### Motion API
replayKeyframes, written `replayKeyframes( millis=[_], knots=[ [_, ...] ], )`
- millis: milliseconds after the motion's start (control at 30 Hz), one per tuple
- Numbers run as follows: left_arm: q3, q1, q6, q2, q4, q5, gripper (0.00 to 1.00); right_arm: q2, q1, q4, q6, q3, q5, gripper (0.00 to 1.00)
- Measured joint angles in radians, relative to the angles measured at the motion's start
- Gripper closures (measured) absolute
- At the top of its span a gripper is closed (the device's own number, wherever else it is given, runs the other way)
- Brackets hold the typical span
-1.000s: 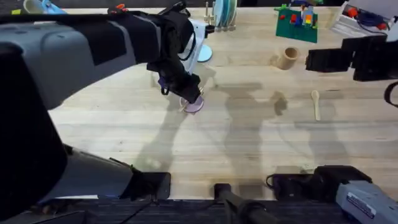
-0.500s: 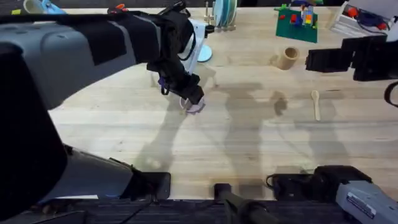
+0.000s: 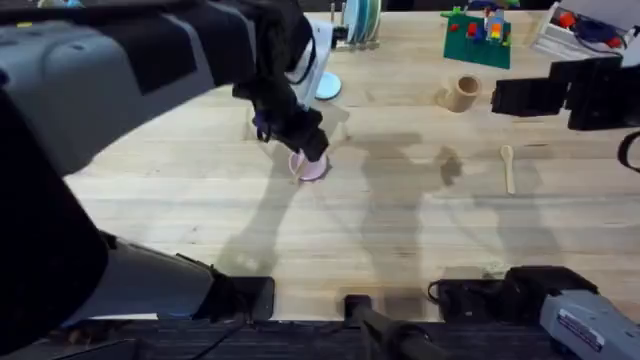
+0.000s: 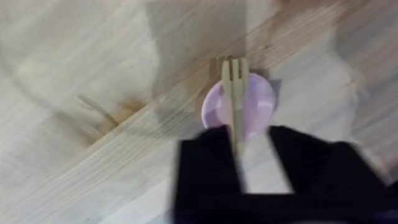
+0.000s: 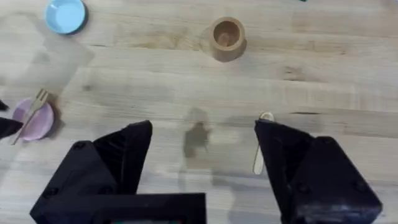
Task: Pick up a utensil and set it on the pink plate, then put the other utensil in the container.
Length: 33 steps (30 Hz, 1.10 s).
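Left wrist: fork [image 4: 234,93] lies lengthwise across pink plate [image 4: 254,102], tines away from tool [image 4: 254,163].

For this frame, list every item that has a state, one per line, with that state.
wooden fork: lying across the pink plate, handle between the left pincer's fingers.
pink plate: flat on the table, fork on it.
wooden spoon: lying on the table, untouched.
wooden cup: upright, empty.
blue plate: flat, bare.
left pincer: open, around the fork handle.
right pincer: open, holding nothing, above the table.
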Motion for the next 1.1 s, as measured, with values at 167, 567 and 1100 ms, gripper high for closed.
replayKeyframes(
  millis=[167, 567, 1100],
  knots=[
    [0.095, 0.000, 0.019, -0.001, -0.086, 0.000, 0.031, 0.000, 0.000, 0.000, 0.000, 0.000, 0.000, 0.008],
    [0.156, 0.000, 0.027, -0.007, -0.136, -0.001, 0.005, 0.000, 0.000, 0.000, 0.000, 0.000, 0.000, 0.007],
    [0.156, 0.000, 0.050, -0.051, -0.119, -0.008, 0.006, 0.000, 0.000, -0.081, 0.000, 0.000, 0.026, 0.007]
  ],
)
